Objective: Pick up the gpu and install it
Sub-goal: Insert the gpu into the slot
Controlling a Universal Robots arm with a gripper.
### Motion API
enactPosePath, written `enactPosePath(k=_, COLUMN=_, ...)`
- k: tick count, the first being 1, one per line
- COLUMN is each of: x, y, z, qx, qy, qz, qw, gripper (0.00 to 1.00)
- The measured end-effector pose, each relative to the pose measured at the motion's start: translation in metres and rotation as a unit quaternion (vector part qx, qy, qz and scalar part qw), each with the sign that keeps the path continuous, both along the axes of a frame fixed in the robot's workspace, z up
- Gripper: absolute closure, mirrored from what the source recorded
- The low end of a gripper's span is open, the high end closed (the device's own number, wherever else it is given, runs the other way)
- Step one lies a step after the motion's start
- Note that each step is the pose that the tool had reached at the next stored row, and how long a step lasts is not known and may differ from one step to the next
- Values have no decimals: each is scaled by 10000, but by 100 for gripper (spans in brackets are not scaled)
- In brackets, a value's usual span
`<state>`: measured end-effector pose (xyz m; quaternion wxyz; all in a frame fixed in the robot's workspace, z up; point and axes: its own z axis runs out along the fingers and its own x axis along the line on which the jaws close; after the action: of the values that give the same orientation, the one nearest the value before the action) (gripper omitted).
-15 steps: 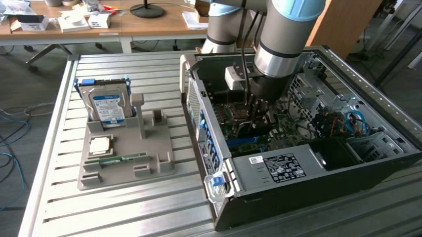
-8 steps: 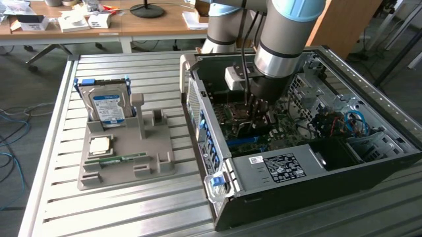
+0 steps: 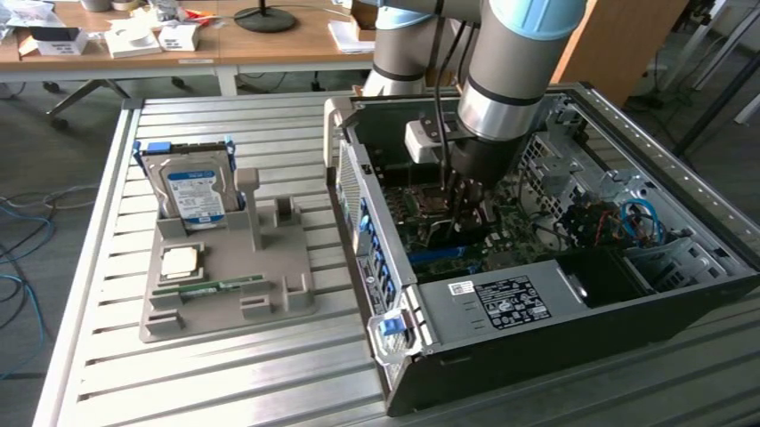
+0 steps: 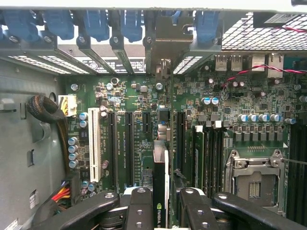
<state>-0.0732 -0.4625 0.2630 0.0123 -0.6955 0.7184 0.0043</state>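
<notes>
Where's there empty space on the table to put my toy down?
Bare table slats lie on the camera side of the grey holder and beyond the hard drive. The strip between holder and computer case is narrow. Inside the case it's crowded: the gripper grips the gpu there.

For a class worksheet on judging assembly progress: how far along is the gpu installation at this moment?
Done: the gpu is off the grey fixture and inside the computer case. In hand: the gripper clamps it edge-on over the motherboard slots. Left: release; I cannot tell whether it is seated in a slot.
</notes>
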Motion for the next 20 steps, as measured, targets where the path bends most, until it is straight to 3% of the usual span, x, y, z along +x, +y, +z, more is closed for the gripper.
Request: enactPosePath(k=20, x=0, y=-1, z=-22, qx=1, qy=0, qz=-2, qw=10000, gripper=74)
